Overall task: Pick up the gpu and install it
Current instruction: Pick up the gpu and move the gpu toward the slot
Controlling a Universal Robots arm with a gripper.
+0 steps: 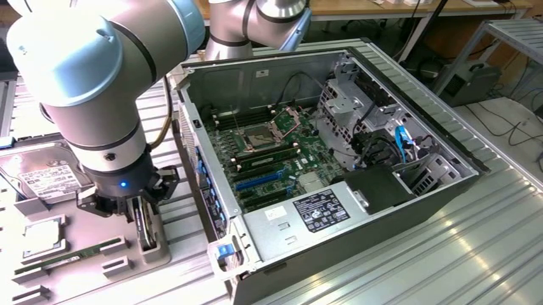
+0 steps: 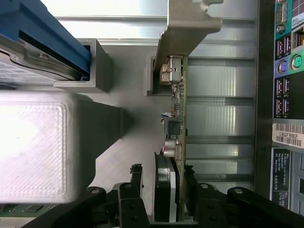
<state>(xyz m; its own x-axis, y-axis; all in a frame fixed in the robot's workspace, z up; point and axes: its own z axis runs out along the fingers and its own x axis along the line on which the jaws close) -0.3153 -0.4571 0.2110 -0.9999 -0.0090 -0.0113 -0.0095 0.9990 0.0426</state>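
Note:
The gpu (image 1: 149,230) stands on edge in a slot of the grey holder tray (image 1: 158,255), at the exterior view's left beside the open computer case (image 1: 254,76). My gripper (image 1: 140,215) is down over it, fingers on both sides of the card, not yet shut on it. In the wrist view the gpu (image 2: 179,104) runs edge-on away from my gripper (image 2: 163,170), its silver bracket (image 2: 187,28) at the far end and its black fan block (image 2: 165,190) between my fingers (image 2: 190,190). The card still sits in the holder.
The case lies on its side with the motherboard (image 1: 271,159) and blue expansion slots (image 1: 259,181) exposed. On the tray lie a hard drive (image 1: 38,175), a processor (image 1: 42,236) and a memory stick (image 1: 60,259). The case's rear ports (image 2: 287,57) are close beside the card.

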